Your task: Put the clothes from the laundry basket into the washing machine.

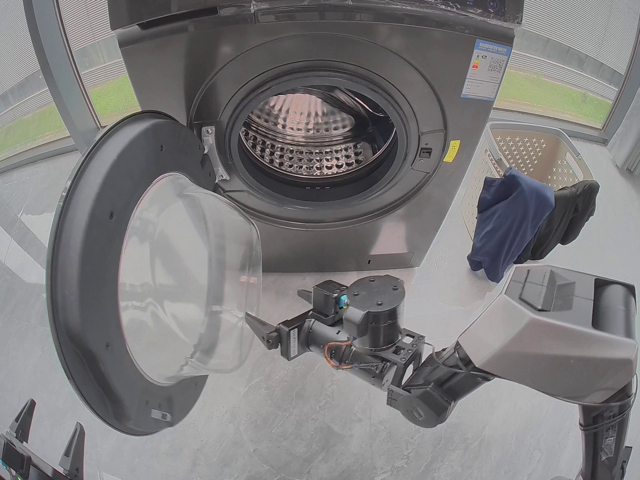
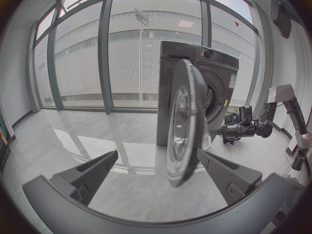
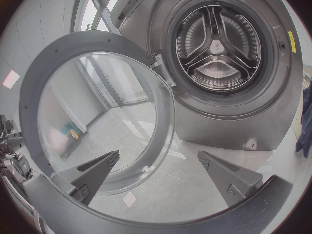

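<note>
The washing machine (image 1: pixel 313 41) stands with its round door (image 1: pixel 100 268) swung wide to the left and its steel drum (image 1: pixel 313 141) empty. To its right is a beige laundry basket (image 1: pixel 533 148), with a blue garment (image 1: pixel 510 225) and a black garment (image 1: pixel 567 215) draped over its front rim. My right gripper (image 1: pixel 280 315) hangs open and empty low before the machine, close to the door's glass bowl (image 3: pixel 97 121). My left gripper (image 1: pixel 52 418) is open with nothing in it, at the lower left below the door.
The open door (image 2: pixel 183 124) juts into the space in front of the machine on the left. Bare grey floor (image 1: pixel 300 421) spreads before the machine and around the basket. Glass window walls (image 2: pixel 81 59) close the room behind.
</note>
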You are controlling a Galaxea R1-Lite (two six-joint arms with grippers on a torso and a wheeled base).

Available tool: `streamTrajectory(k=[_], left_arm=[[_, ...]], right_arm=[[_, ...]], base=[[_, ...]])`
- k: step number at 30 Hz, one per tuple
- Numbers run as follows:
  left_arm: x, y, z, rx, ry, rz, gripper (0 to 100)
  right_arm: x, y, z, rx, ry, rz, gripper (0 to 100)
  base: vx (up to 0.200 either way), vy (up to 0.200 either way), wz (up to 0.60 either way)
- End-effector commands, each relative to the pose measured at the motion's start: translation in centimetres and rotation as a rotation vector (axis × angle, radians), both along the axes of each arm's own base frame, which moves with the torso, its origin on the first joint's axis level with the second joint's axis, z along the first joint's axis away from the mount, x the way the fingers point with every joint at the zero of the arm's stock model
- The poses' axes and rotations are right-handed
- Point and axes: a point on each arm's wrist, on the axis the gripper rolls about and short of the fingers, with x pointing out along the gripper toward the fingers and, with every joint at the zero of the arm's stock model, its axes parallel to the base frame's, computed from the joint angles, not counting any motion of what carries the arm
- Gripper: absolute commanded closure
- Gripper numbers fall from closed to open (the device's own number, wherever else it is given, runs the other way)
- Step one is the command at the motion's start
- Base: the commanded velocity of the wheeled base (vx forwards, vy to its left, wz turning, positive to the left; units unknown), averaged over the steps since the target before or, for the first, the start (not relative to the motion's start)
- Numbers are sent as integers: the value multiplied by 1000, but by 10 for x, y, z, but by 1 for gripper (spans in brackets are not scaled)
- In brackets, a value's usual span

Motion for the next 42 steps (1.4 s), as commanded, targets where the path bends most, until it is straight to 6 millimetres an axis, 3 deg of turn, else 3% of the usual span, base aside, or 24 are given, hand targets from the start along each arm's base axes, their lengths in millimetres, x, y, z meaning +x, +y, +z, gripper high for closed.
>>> streamTrajectory(k=[1,6,12,18,23,30,32,34,36,38,42], left_arm=[[0,0,-4,-1,4,-1,0],[0,0,-4,-1,4,-1,0],[0,0,-4,1,4,1,0],[0,0,-4,1,4,-1,0],[0,0,-4,2,4,-1,0],[0,0,-4,2,4,-1,0],[0,0,-4,2,4,-1,0],[0,0,-4,1,4,-1,0],[0,0,-4,1,4,-1,0],[0,0,-4,1,4,-1,0],[0,0,-4,1,4,-1,0]], right_arm=[[0,12,-7,19,8,10,0],[5,8,0,32,-1,-7,0],[13,17,8,65,-31,-7,0],[17,40,7,59,-22,20,0],[21,69,-7,72,-32,47,0],[25,77,-5,104,-59,24,0],[27,72,3,115,-67,9,0],[25,43,40,138,-84,-35,0],[21,29,49,127,-76,-49,0],[7,-7,73,108,-74,-81,0],[-29,-68,100,51,-87,-121,0]], base=[[0,0,0],[0,0,0],[0,0,0],[0,0,0],[0,0,0],[0,0,0],[0,0,0],[0,0,0],[0,0,0],[0,0,0],[0,0,0]])
